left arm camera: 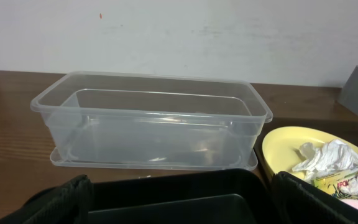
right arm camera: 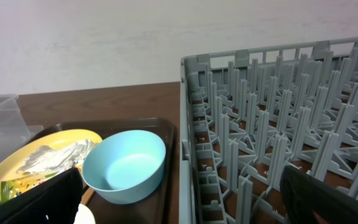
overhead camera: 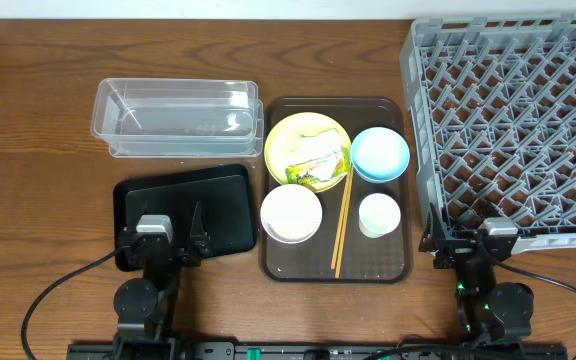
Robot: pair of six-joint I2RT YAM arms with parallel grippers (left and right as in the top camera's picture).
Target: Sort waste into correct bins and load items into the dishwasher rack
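The yellow plate (overhead camera: 284, 135) holds crumpled white tissue (overhead camera: 315, 152) and a yellow-green wrapper (overhead camera: 303, 174); I cannot make out rice. The blue bowl (overhead camera: 379, 154), white bowl (overhead camera: 291, 213), white cup (overhead camera: 379, 214) and chopsticks (overhead camera: 342, 225) lie on the brown serving tray (overhead camera: 298, 260). The clear tub (overhead camera: 176, 117) is empty. My left gripper (overhead camera: 165, 222) is open and empty over the black tray (overhead camera: 218, 195). My right gripper (overhead camera: 471, 240) is open and empty at the near left corner of the grey rack (overhead camera: 513, 120).
In the left wrist view the tub (left arm camera: 151, 121) stands just beyond the black tray (left arm camera: 179, 186), with the plate (left arm camera: 284, 146) to the right. In the right wrist view the blue bowl (right arm camera: 126, 165) sits close beside the rack wall (right arm camera: 188, 124).
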